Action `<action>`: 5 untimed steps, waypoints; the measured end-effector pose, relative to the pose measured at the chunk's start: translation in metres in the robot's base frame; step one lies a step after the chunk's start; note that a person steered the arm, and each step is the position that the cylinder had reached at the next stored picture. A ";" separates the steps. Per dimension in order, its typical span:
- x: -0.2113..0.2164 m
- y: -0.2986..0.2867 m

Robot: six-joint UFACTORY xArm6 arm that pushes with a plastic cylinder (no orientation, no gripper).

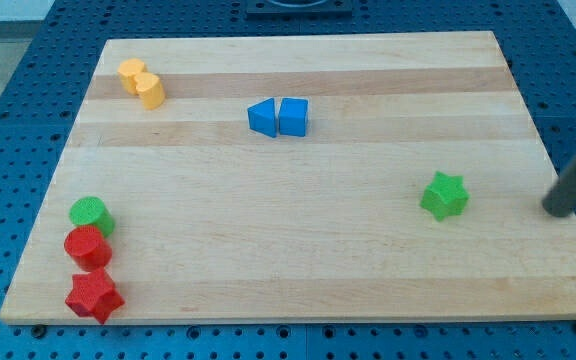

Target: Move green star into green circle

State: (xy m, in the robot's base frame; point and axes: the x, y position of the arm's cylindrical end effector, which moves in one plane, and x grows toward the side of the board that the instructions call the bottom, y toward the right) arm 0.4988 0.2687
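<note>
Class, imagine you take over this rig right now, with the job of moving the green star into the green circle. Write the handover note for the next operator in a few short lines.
Tip: my tip rests on the board near the view's right edge, right of the green star, apart from it.
Job's things: green star sits right of centre; green circle is far off at the view's left, touching the red circle below it.
Done: nothing yet; star and circle lie far apart.
Left: push the star leftward across the board to the green circle, passing below the blue blocks.
</note>
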 end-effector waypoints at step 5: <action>0.000 -0.148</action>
State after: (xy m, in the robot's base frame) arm 0.4985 0.1208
